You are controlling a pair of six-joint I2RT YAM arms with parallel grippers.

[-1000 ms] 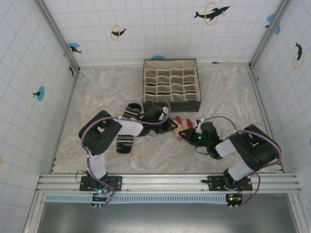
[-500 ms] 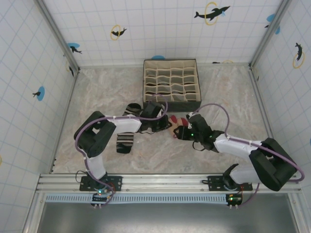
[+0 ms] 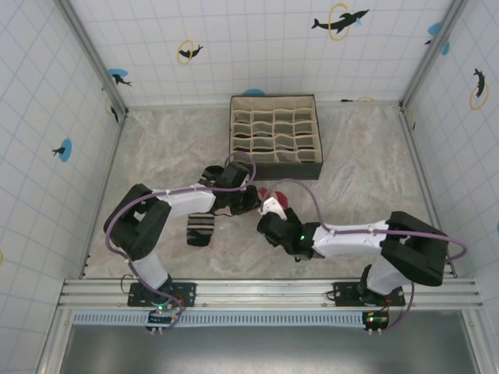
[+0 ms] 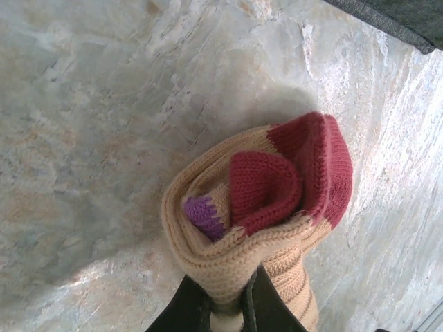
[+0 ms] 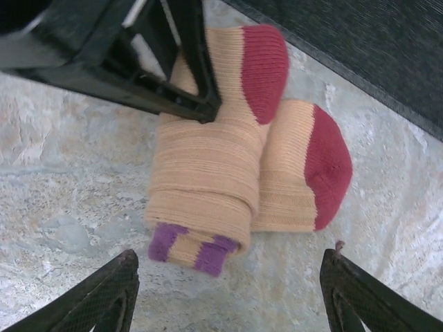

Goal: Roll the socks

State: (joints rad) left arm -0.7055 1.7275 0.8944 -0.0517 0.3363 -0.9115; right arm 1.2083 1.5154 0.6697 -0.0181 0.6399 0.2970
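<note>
Peach socks [image 5: 208,173] sit as a loose roll at mid table [image 3: 156,156]; black striped socks [image 3: 200,230] lie flat to its left. Left fingers [image 4: 204,308] are clamped on the roll's edge. Right fingers [image 5: 104,297] are spread wide, straddling the roll. Judgement: pinch the outer cuff layer only and fold it over the bundle while the left anchors it.

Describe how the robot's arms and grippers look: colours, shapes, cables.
The left arm and right arm share black joint housings, white links and a looping purple cable. The left gripper and right gripper have black fingers. A green light glows on the right arm.
</note>
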